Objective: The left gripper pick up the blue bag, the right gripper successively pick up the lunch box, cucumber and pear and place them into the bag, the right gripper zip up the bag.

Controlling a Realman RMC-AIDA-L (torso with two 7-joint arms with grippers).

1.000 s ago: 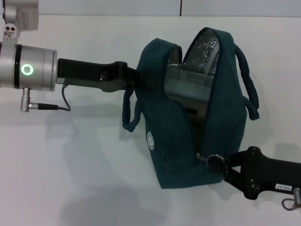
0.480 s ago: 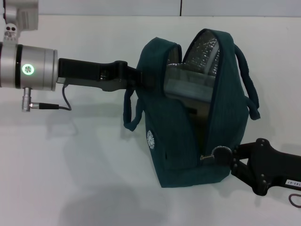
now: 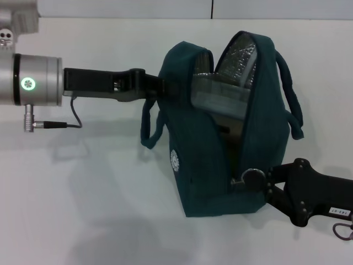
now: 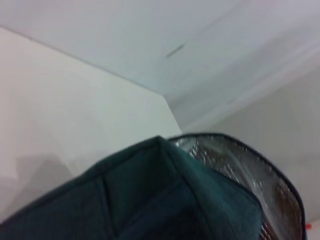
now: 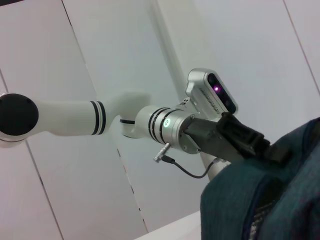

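The blue bag (image 3: 204, 165) stands upright on the white table, its top gaping and the silver lining showing. The clear lunch box (image 3: 218, 99) sits inside it. The cucumber and the pear are hidden. My left gripper (image 3: 167, 91) is shut on the bag's upper left edge and holds it up; it also shows in the right wrist view (image 5: 265, 146). My right gripper (image 3: 263, 182) is low at the bag's right end, shut on the ring zip pull (image 3: 251, 178). The bag's fabric fills the lower part of the left wrist view (image 4: 165, 200).
The white table (image 3: 83, 193) stretches to the left and front of the bag. A loop handle (image 3: 292, 105) hangs off the bag's right side and another (image 3: 148, 132) off its left, under my left arm. A wall stands behind the table.
My right gripper has pulled the zip pull a little upward along the bag's end. My left arm and the bag have shifted slightly to the left.
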